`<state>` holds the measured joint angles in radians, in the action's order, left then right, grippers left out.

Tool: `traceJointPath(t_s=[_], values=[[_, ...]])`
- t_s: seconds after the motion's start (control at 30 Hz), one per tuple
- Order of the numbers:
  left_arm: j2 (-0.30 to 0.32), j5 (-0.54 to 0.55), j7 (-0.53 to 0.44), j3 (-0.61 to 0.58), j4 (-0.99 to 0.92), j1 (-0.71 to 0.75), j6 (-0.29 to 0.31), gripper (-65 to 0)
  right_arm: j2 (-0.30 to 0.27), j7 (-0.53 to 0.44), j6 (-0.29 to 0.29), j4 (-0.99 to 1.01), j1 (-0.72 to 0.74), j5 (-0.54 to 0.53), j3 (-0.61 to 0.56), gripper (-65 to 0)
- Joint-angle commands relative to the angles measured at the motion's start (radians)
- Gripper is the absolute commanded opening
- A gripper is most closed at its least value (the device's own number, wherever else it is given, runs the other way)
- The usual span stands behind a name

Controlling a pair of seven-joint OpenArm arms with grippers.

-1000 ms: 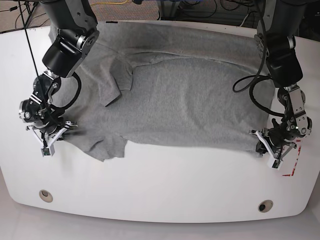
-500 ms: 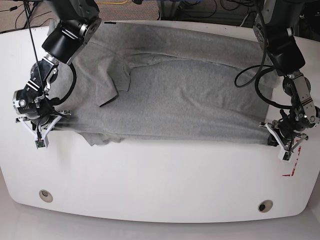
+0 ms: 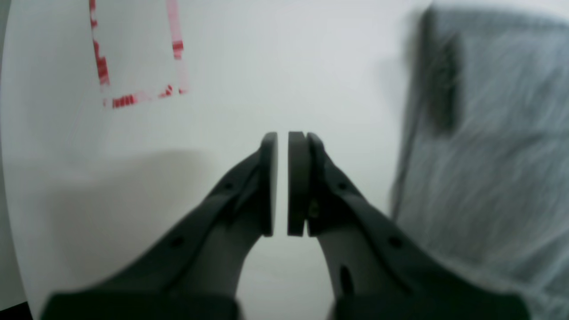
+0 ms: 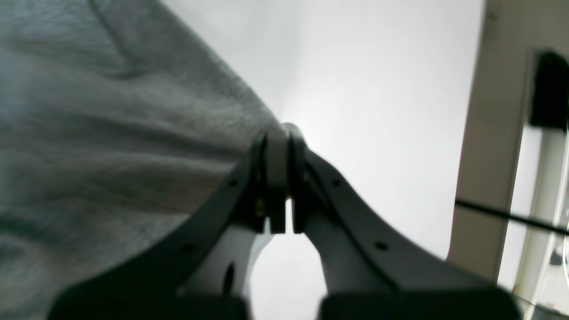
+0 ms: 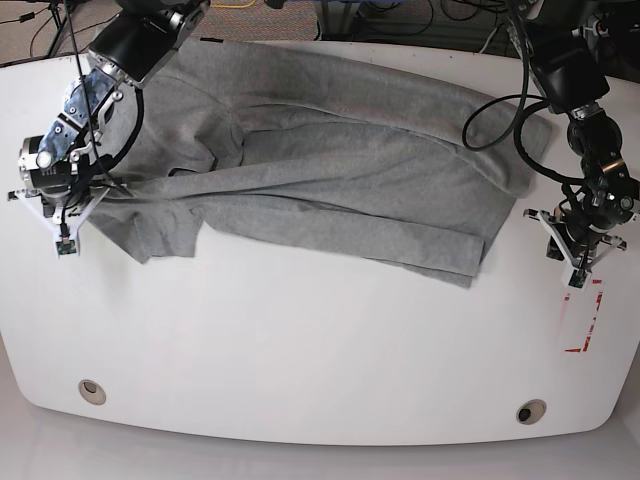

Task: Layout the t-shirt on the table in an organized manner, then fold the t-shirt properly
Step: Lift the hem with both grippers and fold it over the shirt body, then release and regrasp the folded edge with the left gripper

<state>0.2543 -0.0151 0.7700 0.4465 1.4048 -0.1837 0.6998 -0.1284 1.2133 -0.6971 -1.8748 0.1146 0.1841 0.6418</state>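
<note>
Grey heather cotton, the short-sleeved t-shirt (image 5: 330, 190) now lies rumpled across the far half of the smooth white table (image 5: 320, 360), and the big change over the last second is on the left arm's side: a moment ago both grippers were pulling the near hem taut between them, but the left gripper (image 3: 282, 182) has lost the cloth. Its dark jaws stand nearly shut with only a thin slit of bare table between them and nothing pinched, and the shirt's edge now sits off to its right, apart from the fingertips, with the red-outlined rectangle mark (image 3: 138, 58) ahead and to its left. The near corner on that side has sprung back and folded over on itself (image 5: 470, 262). The right gripper (image 4: 279, 178) remains clamped on a thin fold of the grey fabric, which fans away to its left, and it has drawn that end up and outward. My judgement is that the spreading step is undone: the left gripper would need to retake the slack corner before any fold.
</note>
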Motion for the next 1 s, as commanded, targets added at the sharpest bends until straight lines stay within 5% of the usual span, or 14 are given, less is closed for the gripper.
traceJointPath(t_s=[0.0,0.47,0.6,0.8,0.97], values=[[0.013,0.011,-0.020,0.002,0.054,0.014,-0.002,-63.3,0.014,-0.019,-0.001,-0.061,-0.019,-0.013,-0.006,-63.9],[0.001,0.011,-0.020,-0.002,0.084,0.069,-0.002,-62.4,0.069,-0.020,-0.001,-0.078,-0.083,-0.013,-0.006,-63.7],[-0.052,0.004,-0.020,-0.004,0.006,-0.015,-0.002,-53.6,0.071,-0.020,-0.001,-0.078,-0.079,-0.013,-0.006,-63.7],[-0.069,0.002,-0.024,-0.004,-0.250,-0.184,-0.002,-31.1,0.086,-0.020,-0.001,-0.078,-0.077,-0.013,-0.006,-63.7],[-0.074,0.013,-0.027,-0.016,-0.391,-0.284,-0.002,-28.9,0.091,-0.023,-0.001,-0.078,-0.077,-0.013,-0.006,-63.7]])
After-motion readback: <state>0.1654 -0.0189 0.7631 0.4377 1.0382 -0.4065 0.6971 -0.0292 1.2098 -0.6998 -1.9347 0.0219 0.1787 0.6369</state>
